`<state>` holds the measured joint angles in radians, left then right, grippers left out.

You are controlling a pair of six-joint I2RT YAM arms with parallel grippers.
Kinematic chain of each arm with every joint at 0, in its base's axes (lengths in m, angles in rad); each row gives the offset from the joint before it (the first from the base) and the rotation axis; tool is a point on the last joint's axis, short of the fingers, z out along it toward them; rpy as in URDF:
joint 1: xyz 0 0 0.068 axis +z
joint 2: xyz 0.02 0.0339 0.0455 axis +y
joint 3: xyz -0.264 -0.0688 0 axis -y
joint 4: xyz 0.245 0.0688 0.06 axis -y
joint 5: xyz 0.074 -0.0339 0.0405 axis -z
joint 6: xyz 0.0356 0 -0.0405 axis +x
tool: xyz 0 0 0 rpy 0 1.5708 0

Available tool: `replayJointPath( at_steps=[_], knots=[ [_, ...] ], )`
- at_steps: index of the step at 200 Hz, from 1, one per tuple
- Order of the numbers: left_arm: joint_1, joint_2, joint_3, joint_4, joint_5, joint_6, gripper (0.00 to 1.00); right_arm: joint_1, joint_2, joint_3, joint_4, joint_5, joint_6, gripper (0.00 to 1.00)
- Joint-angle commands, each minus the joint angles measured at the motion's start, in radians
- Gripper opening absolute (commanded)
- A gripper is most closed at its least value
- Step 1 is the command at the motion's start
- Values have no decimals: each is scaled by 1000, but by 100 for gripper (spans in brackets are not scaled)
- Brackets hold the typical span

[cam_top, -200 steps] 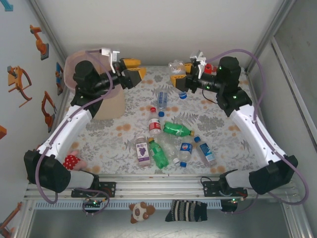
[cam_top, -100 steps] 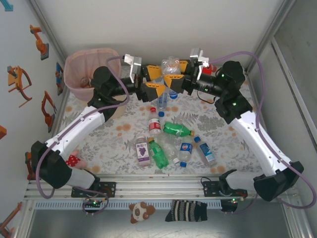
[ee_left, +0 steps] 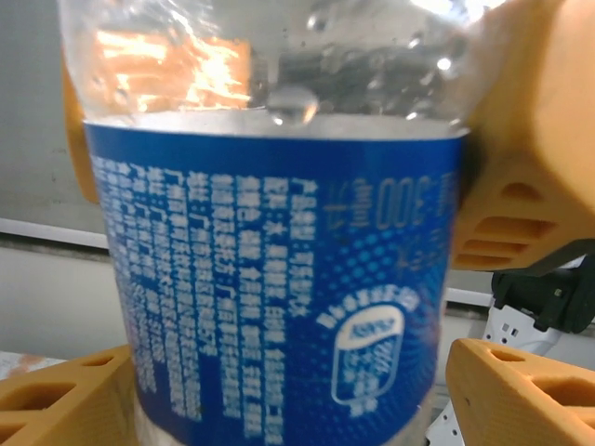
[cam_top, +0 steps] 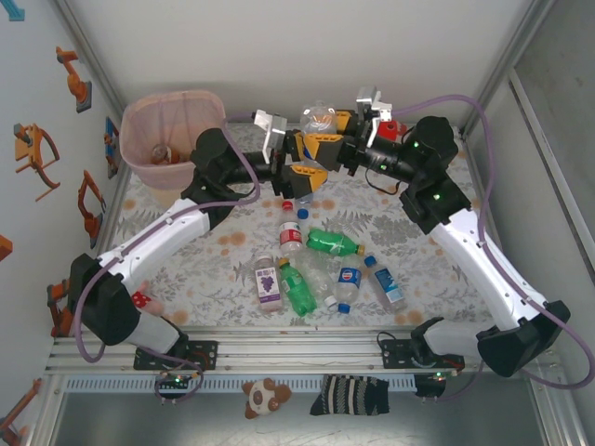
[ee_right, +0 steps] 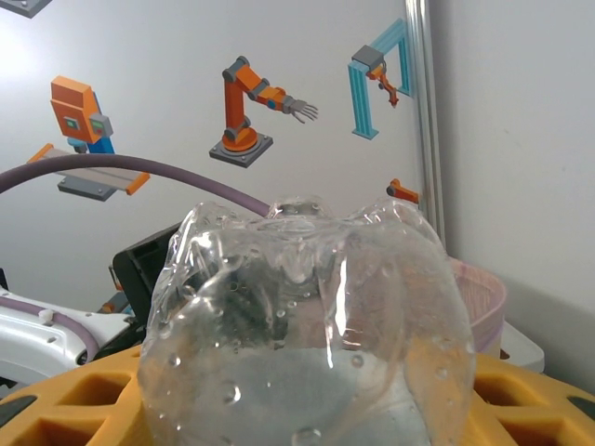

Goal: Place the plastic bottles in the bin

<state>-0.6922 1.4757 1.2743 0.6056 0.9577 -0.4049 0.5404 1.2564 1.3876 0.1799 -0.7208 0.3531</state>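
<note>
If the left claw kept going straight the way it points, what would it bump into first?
The blue-labelled bottle: it sits right between the left gripper's fingers. Just behind it is the right gripper, which seems to be holding that same bottle.

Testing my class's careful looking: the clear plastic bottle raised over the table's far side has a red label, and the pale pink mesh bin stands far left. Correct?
No. The clear plastic bottle has a blue label, not red, as the left wrist view shows. The pale pink mesh bin does stand far left.
</note>
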Motion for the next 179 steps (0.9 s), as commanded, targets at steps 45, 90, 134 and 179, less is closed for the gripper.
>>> replayJointPath(
  at_steps=[45,90,134,179],
  knots=[
    [-20,3,55,22,-5,34,74,13,3,12,33,-7,4,46],
    [-20,0,64,10,-1,46,65,15,11,14,25,-7,-6,46],
    [-21,-10,61,-19,-2,69,57,15,7,24,-9,3,-32,47],
    [-18,-32,63,-87,-22,115,54,15,-15,28,-60,34,-65,68]
  ],
)
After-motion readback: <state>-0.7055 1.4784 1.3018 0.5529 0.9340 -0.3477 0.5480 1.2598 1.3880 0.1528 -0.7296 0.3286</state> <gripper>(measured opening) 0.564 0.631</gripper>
